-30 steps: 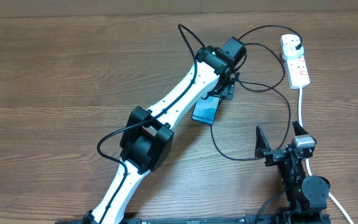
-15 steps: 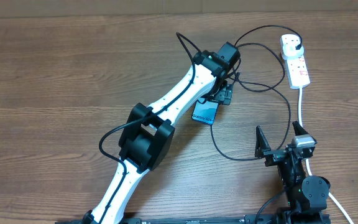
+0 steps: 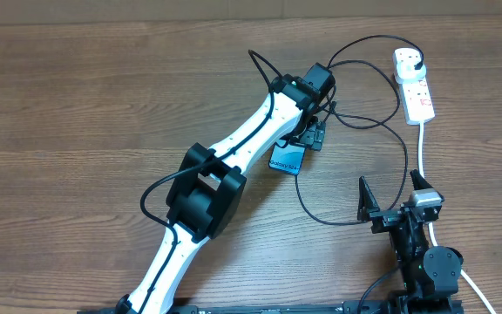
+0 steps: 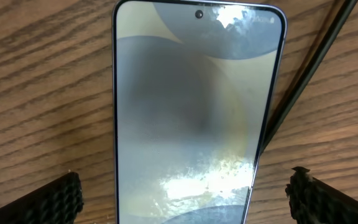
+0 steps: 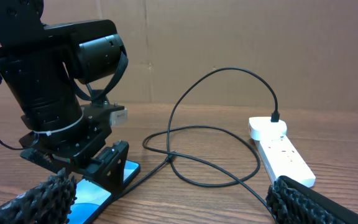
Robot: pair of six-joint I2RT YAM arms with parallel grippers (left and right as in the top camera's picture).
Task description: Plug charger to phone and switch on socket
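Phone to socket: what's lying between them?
Only loops of the charger on bare table between phone and socket; shows overhead and in the right wrist view.

There was one phone (image 3: 288,159), one charger (image 3: 405,148) and one socket (image 3: 415,87), all on one counter (image 3: 77,131). Two claws were counted: the left claw (image 3: 313,134) and the right claw (image 3: 389,192).

Left arm (image 3: 242,144): white links, chunky black joints, thin black arm cable (image 3: 151,189) looping alongside. Right arm (image 3: 425,253) is black with a silver-grey piece on the gripper. Left hand (image 4: 182,196) has ribbed black pads (image 4: 48,199).
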